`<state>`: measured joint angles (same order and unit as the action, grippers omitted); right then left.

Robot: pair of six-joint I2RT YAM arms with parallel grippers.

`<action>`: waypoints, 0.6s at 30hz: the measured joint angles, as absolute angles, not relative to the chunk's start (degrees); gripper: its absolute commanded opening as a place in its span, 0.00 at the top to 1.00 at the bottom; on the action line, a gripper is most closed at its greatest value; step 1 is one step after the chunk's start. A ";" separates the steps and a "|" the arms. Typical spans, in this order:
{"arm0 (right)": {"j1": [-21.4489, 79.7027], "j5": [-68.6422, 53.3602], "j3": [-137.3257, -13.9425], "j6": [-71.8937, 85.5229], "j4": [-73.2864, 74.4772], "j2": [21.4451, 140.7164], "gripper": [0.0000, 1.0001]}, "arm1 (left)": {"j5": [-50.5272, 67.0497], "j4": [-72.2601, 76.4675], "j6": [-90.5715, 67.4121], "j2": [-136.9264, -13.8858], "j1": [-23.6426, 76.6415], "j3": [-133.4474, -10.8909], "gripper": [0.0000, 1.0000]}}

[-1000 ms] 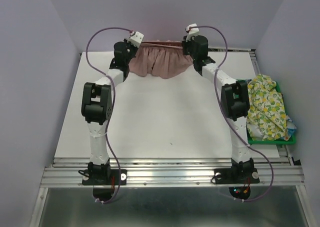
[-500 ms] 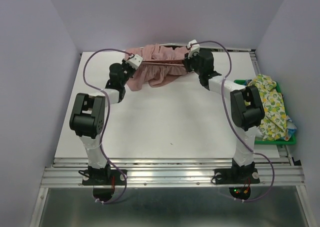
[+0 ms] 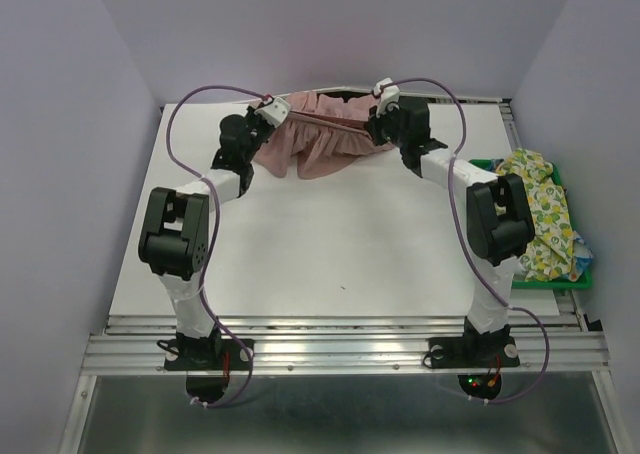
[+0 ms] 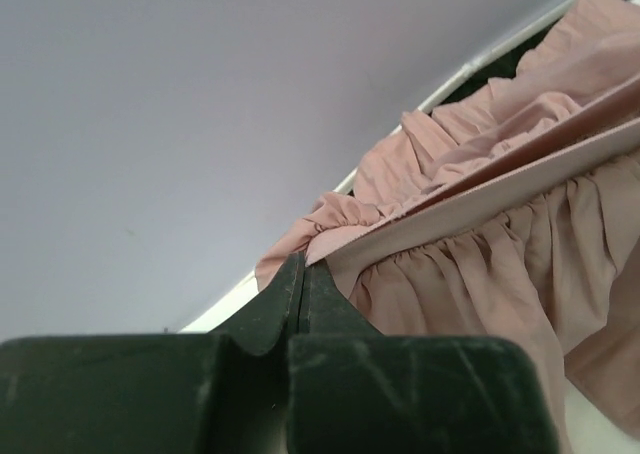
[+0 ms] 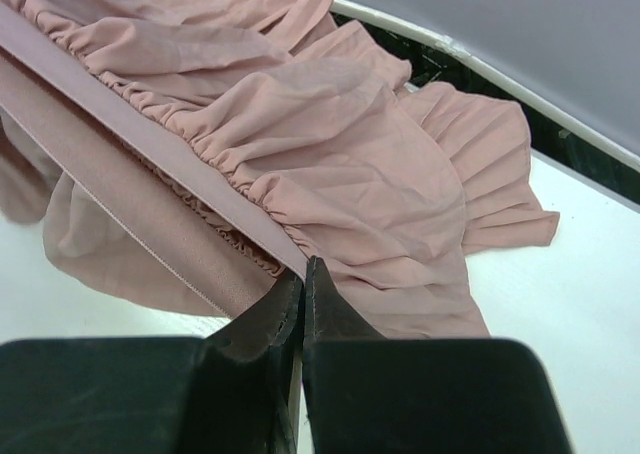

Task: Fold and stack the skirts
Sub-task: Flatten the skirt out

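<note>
The left pincer (image 4: 303, 272) and the right pincer (image 5: 305, 274), two in all, are each clamping the waistband (image 5: 150, 144) of the one pink skirt (image 3: 320, 146), which is stretching between them over the far middle of the worktop (image 3: 330, 239). One green bin (image 3: 560, 280) is sitting at the right, holding yellow-patterned cloth (image 3: 535, 209).

Waistband ends of pink skirt (image 5: 330, 164), out of sight within left tool (image 4: 303, 279) and right tool (image 5: 305, 274)

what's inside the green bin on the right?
A crumpled lemon-print garment, heaped above the rim of the green bin and spilling over its left side. Whatever lies beneath it, and the bin floor, is covered, so I can't tell if it holds more.
</note>
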<state>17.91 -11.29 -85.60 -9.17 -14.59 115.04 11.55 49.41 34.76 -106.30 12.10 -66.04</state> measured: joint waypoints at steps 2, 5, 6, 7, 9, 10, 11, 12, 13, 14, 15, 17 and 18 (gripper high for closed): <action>17.91 -11.62 -85.38 -9.50 -13.56 114.52 0.99 | 11.49 49.43 35.18 -106.85 12.32 -67.29 1.00; 17.89 -10.92 -86.43 -9.82 -12.25 114.48 0.99 | 10.76 49.08 36.49 -109.23 12.93 -70.72 1.00; 17.89 -10.44 -87.02 -9.85 -11.75 114.59 0.99 | 10.44 49.01 36.93 -110.15 13.06 -71.85 1.00; 17.89 -9.96 -88.03 -9.85 -11.07 114.76 0.99 | 9.98 48.93 37.54 -111.61 13.19 -73.65 1.00; 17.69 -9.26 -91.42 -9.28 -9.87 115.74 0.99 | 8.64 48.84 38.63 -114.10 13.32 -76.62 1.00; 17.63 -9.17 -92.73 -8.99 -9.08 116.09 0.99 | 7.60 48.56 39.03 -115.57 13.43 -78.67 1.00; 17.45 -9.10 -95.09 -8.45 -8.27 116.92 0.99 | 6.39 48.51 39.35 -117.43 13.52 -81.47 1.00; 17.32 -9.37 -96.64 -7.95 -7.70 117.45 0.99 | 5.58 48.38 39.51 -118.74 13.58 -83.48 1.00; 17.17 -9.82 -97.65 -7.31 -7.33 117.64 0.99 | 4.54 48.07 39.64 -120.44 13.69 -86.24 1.00; 17.06 -10.87 -97.95 -6.35 -6.90 117.71 0.99 | 3.31 47.59 39.66 -122.37 13.82 -89.69 1.00; 17.02 -11.73 -97.97 -5.69 -6.70 117.71 0.99 | 2.02 47.18 39.66 -123.98 13.98 -92.86 1.00; 16.95 -14.33 -97.41 -4.14 -5.85 117.71 0.99 | 0.82 46.35 39.64 -126.26 14.37 -96.60 1.00; 16.95 -15.57 -96.90 -3.62 -5.48 117.71 0.99 | -0.10 45.58 39.62 -127.90 14.72 -99.81 1.00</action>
